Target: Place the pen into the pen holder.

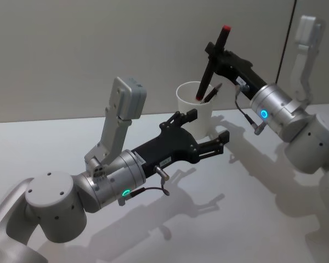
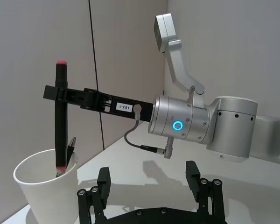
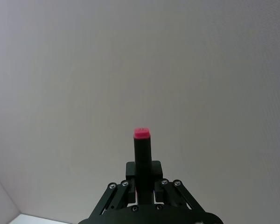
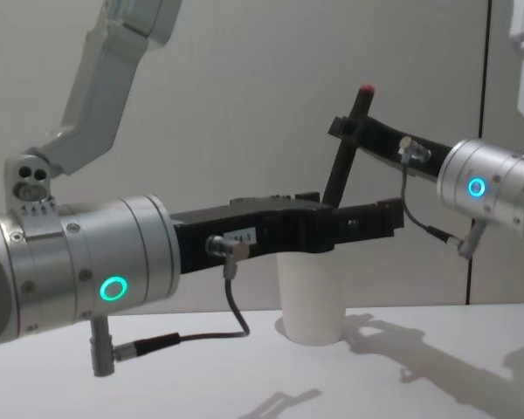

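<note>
Table [image 1: 263, 219], pale and smooth, spreads under both my arms, with a plain wall [image 1: 71, 49] behind it. My left arm reaches forward low across it, and my left gripper [image 1: 222, 143] hangs just beside the cup, fingers spread wide with nothing between them; from the left wrist view its two fingers [image 2: 104, 183] stand well apart, the cup off to one side. My right arm comes in higher from the right, and my right gripper [image 1: 213, 52] sits above the cup, clamped on the upper part of the pen. The cup [image 1: 196, 112], a white paper one with a rolled rim, stands upright on the table toward the back, near the wall. The pen [image 1: 210, 63] is black with a red cap at its top end; it leans a little off upright, and its lower end is already down inside the cup, below the rim. A second dark pen-like thing [image 1: 211, 93] rests inside the cup, leaning against the rim next to it.
</note>
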Motion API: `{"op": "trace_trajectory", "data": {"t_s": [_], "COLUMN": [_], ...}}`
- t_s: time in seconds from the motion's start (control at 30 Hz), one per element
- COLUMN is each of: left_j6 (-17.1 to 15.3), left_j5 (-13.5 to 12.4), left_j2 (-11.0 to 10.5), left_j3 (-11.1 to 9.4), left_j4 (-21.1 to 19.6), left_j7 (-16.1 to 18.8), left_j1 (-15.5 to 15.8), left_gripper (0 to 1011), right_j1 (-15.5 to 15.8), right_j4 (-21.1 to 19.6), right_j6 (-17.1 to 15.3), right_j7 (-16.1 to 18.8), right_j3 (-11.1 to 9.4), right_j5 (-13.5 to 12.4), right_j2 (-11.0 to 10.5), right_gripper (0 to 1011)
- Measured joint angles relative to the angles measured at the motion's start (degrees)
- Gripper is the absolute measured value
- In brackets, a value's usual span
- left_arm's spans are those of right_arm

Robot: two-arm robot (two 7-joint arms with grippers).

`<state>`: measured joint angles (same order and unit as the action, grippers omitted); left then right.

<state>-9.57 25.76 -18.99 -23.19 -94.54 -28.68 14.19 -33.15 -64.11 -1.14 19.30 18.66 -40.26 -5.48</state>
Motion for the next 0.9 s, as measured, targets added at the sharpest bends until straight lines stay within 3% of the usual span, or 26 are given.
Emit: {"op": "trace_trajectory", "data": {"t_s": [0.43, 0.9], "left_j6": [0.00, 0.00], "left_j5": [0.00, 0.00], "left_j2": [0.00, 0.00], "left_j3": [0.00, 0.00], "left_j4": [0.00, 0.00], "left_j7": [0.00, 0.00], "left_j1": [0.00, 0.00], "left_gripper": [1001, 1001], "right_j1": [0.04, 0.58], "right_j4": [0.78, 0.83], "right_j6": [2.99, 6.23], "right_j7": [-0.18, -2.60], "right_j3": [1.00, 1.84], "right_j5": [6.56, 13.70], "right_j2": [-0.03, -0.25], "right_gripper": [213, 235]}}
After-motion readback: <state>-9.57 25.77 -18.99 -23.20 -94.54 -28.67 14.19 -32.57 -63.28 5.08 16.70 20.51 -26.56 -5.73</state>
